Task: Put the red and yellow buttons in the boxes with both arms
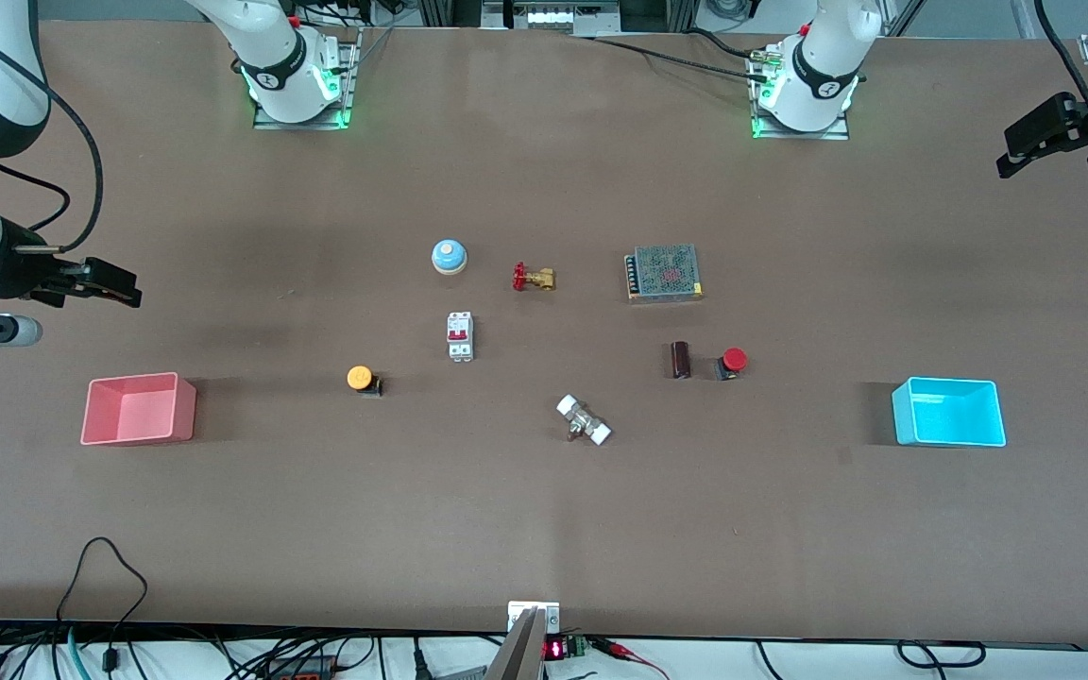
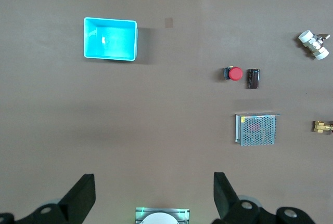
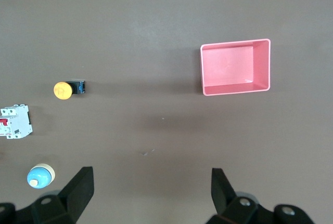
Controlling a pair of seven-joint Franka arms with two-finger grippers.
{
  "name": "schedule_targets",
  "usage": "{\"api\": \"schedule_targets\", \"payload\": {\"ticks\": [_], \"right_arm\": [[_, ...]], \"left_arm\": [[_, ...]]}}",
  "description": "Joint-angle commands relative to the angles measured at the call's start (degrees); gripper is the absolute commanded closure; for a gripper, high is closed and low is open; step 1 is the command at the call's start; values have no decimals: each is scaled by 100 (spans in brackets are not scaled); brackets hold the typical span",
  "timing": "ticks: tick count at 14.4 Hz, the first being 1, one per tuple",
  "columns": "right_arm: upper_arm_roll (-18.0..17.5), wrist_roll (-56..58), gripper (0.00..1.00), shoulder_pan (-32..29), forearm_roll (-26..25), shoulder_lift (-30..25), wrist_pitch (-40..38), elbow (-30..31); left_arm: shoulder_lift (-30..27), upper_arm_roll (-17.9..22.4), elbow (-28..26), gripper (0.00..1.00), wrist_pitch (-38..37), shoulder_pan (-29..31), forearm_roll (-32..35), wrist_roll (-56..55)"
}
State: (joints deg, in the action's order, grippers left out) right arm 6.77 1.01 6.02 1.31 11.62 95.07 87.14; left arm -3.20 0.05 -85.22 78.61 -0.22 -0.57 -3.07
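Note:
The yellow button (image 1: pixel 360 379) sits on the table between the pink-red box (image 1: pixel 138 408) and the table's middle; it also shows in the right wrist view (image 3: pixel 63 90), as does the pink-red box (image 3: pixel 236 67). The red button (image 1: pixel 732 362) sits beside a dark cylinder (image 1: pixel 681 360), toward the cyan-blue box (image 1: pixel 948 412); the left wrist view shows the red button (image 2: pixel 234 74) and the cyan-blue box (image 2: pixel 110 39). My right gripper (image 1: pixel 110 283) is open and empty, high over the right arm's end of the table. My left gripper (image 1: pixel 1040 142) is open and empty, high over the left arm's end.
A blue domed bell (image 1: pixel 449 256), a brass valve with a red handle (image 1: pixel 534 278), a white circuit breaker (image 1: pixel 460 335), a metal mesh power supply (image 1: pixel 664 273) and a white-ended fitting (image 1: pixel 584 420) lie around the table's middle.

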Motion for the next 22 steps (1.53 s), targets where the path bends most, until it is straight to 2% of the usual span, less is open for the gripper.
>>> {"api": "schedule_targets", "payload": {"ticks": [1, 11, 17, 20, 22], "right_arm": [[-9, 40, 0, -13, -43, -90, 3, 75], [-18, 75, 0, 5, -8, -29, -24, 66], [-18, 57, 0, 127, -34, 252, 37, 57], [-27, -4, 0, 338, 1, 647, 378, 57], [-27, -22, 0, 452, 10, 902, 635, 57]], "left_arm": [[-49, -22, -30, 0, -47, -13, 119, 61], [12, -22, 14, 0, -38, -21, 101, 79], [249, -66, 172, 0, -38, -83, 31, 70], [635, -75, 181, 0, 23, -109, 22, 70], [1424, -101, 294, 0, 41, -127, 66, 9]]}}
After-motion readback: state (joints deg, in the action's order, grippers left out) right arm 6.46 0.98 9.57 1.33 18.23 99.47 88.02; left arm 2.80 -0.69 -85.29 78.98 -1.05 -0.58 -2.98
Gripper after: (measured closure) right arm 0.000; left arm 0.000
